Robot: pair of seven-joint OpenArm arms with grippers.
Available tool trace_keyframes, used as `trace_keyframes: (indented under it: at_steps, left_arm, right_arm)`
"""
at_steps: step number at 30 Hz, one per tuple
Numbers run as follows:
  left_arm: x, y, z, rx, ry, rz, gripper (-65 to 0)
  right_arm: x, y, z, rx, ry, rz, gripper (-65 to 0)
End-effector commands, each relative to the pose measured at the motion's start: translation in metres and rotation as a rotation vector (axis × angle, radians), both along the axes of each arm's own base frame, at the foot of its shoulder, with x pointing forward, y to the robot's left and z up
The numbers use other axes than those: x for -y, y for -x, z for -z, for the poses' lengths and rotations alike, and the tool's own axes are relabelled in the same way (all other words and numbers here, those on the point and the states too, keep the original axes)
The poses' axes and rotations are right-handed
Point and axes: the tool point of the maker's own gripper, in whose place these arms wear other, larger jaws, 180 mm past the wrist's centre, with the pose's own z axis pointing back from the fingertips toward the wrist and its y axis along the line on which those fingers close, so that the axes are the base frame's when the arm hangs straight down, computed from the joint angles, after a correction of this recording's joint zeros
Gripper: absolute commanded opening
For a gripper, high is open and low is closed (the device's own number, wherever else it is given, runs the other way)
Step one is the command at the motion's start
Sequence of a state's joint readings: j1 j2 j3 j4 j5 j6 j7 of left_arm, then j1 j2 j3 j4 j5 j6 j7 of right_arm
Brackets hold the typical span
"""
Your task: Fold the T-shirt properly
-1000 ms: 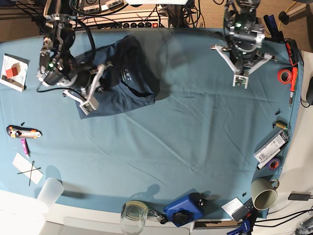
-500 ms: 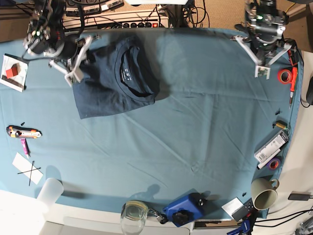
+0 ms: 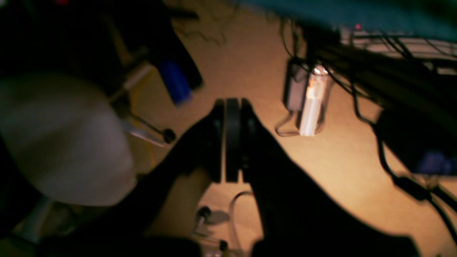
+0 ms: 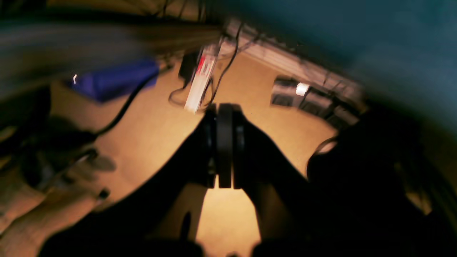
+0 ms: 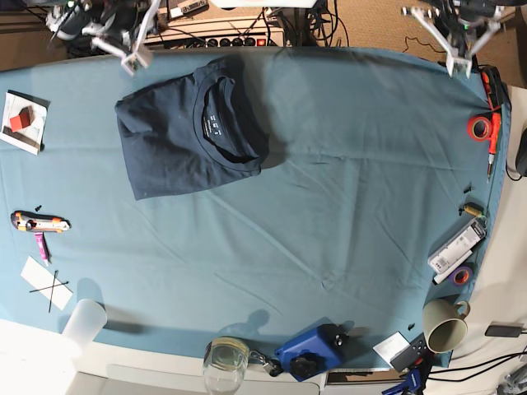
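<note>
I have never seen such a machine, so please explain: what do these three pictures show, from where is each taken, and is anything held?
It is a robot with two arms. The base view looks down on a table with a teal cloth. The folded T-shirt lies there alone; tools, tape and cups sit along the edges. The other two pictures come from cameras on the wrists, both now pointing off the table at the floor and cables. The left gripper and the right gripper are shut and hold nothing.
</note>
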State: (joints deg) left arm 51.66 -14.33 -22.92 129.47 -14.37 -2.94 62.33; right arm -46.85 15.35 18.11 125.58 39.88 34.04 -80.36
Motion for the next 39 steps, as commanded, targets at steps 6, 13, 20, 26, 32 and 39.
trace_keyframes:
  at_steps: [6, 13, 20, 26, 32, 39]
  left_arm:
    - [0.003, 0.046, 0.006, -0.092, 0.015, -0.018, -65.0]
    - [0.006, 0.098, 0.047, -0.240, 0.076, -0.074, -65.0]
    - [0.019, 0.142, 0.096, -0.382, 0.173, -0.162, -65.0]
    - [0.024, 0.153, 0.140, -0.423, 0.234, -0.209, -65.0]
    - [0.022, 0.155, 0.185, -0.448, 0.231, -0.227, -65.0]
    - [0.034, 0.141, 0.226, -0.383, 0.301, -0.256, -65.0]
  right_arm:
    - [0.015, 0.040, 0.003, -0.083, 0.082, -0.028, -65.0]
    - [0.030, 0.079, 0.029, -0.222, 0.078, 0.014, -65.0]
    - [0.048, 0.116, 0.072, -0.394, 0.040, 0.095, -65.0]
    - [0.056, 0.108, 0.113, -0.448, -0.008, 0.233, -65.0]
    - [0.062, 0.090, 0.152, -0.459, -0.021, 0.330, -65.0]
    - [0.072, 0.082, 0.192, -0.416, 0.052, 0.191, -65.0]
